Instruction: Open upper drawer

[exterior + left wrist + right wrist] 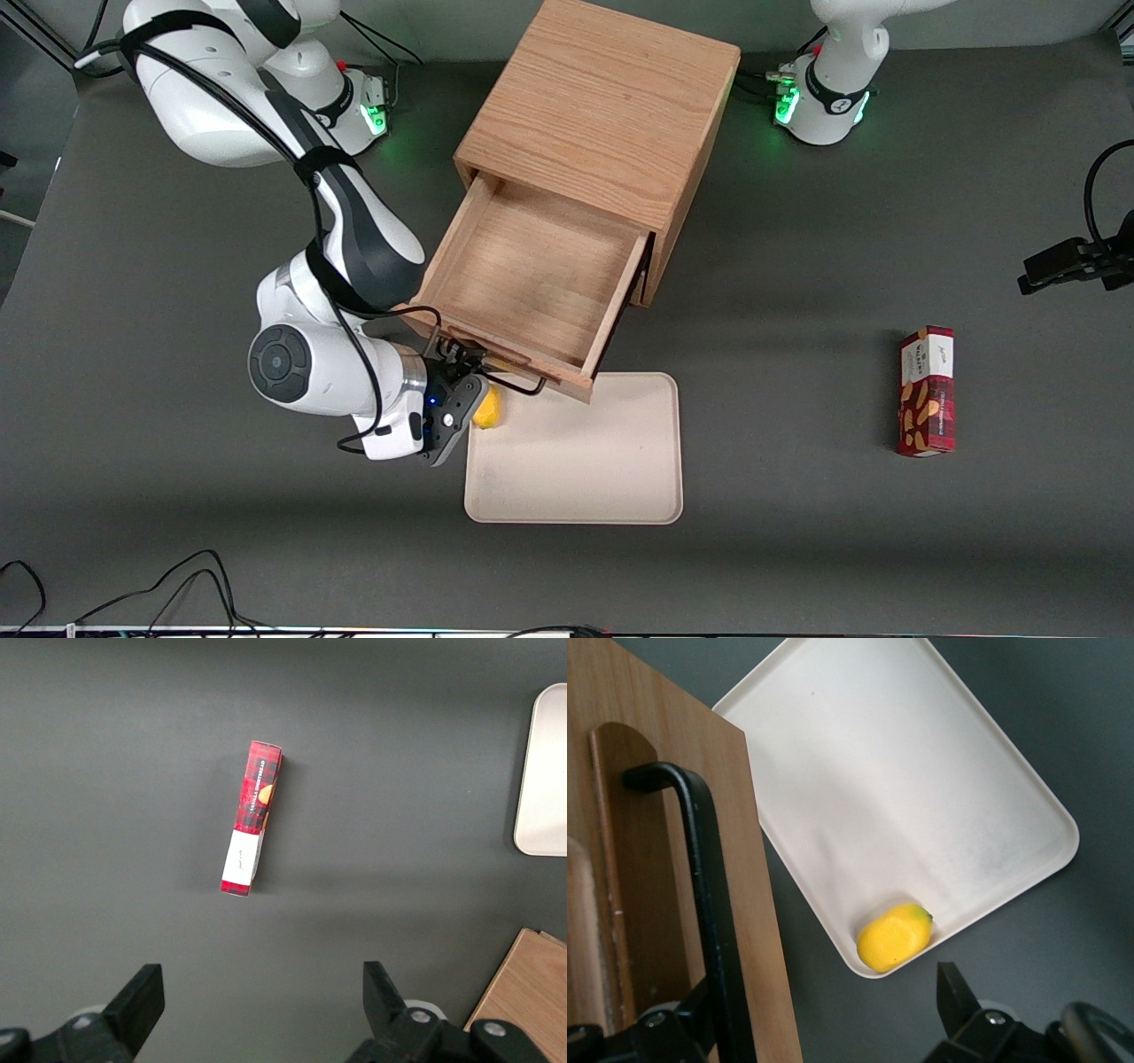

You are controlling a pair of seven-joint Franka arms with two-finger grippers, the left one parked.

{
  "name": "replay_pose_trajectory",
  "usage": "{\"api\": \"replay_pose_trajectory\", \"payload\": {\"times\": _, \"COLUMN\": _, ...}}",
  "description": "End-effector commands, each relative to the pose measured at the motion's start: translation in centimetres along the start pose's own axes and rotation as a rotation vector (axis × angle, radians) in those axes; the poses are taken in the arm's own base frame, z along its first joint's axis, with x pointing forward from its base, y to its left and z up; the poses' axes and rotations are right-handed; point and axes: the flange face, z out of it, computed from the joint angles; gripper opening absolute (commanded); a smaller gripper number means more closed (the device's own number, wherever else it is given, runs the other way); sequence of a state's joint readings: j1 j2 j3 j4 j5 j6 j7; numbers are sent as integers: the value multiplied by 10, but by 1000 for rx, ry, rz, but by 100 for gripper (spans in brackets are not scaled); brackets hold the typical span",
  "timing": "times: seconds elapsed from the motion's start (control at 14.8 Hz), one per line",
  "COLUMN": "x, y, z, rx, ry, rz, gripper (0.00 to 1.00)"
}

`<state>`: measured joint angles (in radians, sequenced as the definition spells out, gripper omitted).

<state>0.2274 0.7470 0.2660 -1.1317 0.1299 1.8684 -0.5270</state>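
A: Where's the hand (pixel 468 379)?

B: At the drawer (pixel 532 279) front, by the black handle (pixel 518 383). Fingers spread; handle bar sits between them, not clamped.

A: Drawer?

B: Upper one, pulled well out of the cabinet (pixel 602 115). Plain wood inside, nothing in it. Front overhangs the tray (pixel 576 461) edge.

A: Tray contents?

B: One lemon (pixel 487 408), in the corner next to the hand, just under the drawer front.

A: Anything else?

B: Red snack box (pixel 927 391) lying on the surface (pixel 177 496), well apart, toward the parked arm's end.
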Motion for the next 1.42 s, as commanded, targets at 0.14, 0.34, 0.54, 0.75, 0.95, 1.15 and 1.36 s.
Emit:
{"api": "replay_pose_trajectory", "payload": {"times": 0.14, "x": 6, "y": 0, "z": -15, "rx": -25, "ry": 19, "rz": -27, "gripper": 100}}
{"api": "replay_pose_trajectory", "payload": {"times": 0.34, "x": 7, "y": -1, "z": -24, "rx": -32, "ry": 29, "rz": -27, "gripper": 100}}
{"api": "replay_pose_trajectory", "payload": {"times": 0.54, "x": 7, "y": -6, "z": -48, "rx": -55, "ry": 52, "rz": -30, "gripper": 100}}
{"api": "replay_pose_trajectory", "payload": {"times": 0.75, "x": 0, "y": -18, "z": -88, "rx": -81, "ry": 50, "rz": -28, "gripper": 100}}
{"api": "replay_pose_trajectory", "payload": {"times": 0.95, "x": -22, "y": -25, "z": -125, "rx": -96, "ry": 36, "rz": -3, "gripper": 100}}
{"api": "replay_pose_trajectory", "payload": {"times": 1.15, "x": -58, "y": -27, "z": -150, "rx": -108, "ry": 10, "rz": 123, "gripper": 100}}
{"api": "replay_pose_trajectory", "payload": {"times": 1.36, "x": -105, "y": -29, "z": -184, "rx": -118, "ry": -41, "rz": 250, "gripper": 100}}
